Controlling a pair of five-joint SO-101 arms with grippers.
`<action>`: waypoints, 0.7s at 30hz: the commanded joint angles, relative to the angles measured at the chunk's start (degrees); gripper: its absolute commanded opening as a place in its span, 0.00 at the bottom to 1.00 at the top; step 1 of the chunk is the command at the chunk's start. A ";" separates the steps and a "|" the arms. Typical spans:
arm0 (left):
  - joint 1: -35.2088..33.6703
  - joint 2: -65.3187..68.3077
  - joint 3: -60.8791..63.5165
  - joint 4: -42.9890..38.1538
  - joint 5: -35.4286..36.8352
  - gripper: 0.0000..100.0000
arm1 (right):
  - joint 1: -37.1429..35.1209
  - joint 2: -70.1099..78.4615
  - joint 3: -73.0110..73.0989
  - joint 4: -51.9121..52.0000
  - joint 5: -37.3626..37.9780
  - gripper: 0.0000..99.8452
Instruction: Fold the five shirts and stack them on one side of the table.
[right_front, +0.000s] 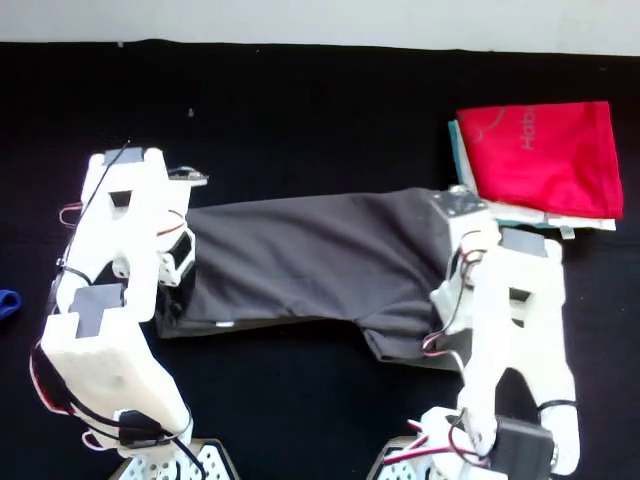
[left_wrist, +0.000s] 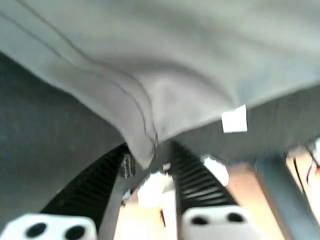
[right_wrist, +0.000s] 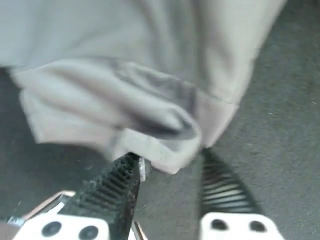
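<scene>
Grey shirt (right_front: 310, 260), left hand (left_wrist: 150, 156) opening at its 9 o'clock hem, right hand (right_wrist: 170, 161) agape at 3 o'clock: we fear a missed grip skewing it.

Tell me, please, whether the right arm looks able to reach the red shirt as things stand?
Probably yes: the red shirt tops the stack right beside the right gripper, with nothing between them. Its open fingers straddle the grey shirt's edge, though.
</scene>
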 joint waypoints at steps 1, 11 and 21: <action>-2.95 -3.12 -5.93 2.02 -0.88 0.16 | -4.88 -5.23 -1.10 1.54 -0.97 0.21; -1.80 -2.33 -23.25 2.20 2.29 0.07 | -9.27 -15.69 -8.04 -9.19 -11.25 0.14; 9.10 2.77 -17.71 -5.19 6.33 0.01 | -11.21 5.76 -8.57 -25.01 -16.88 0.01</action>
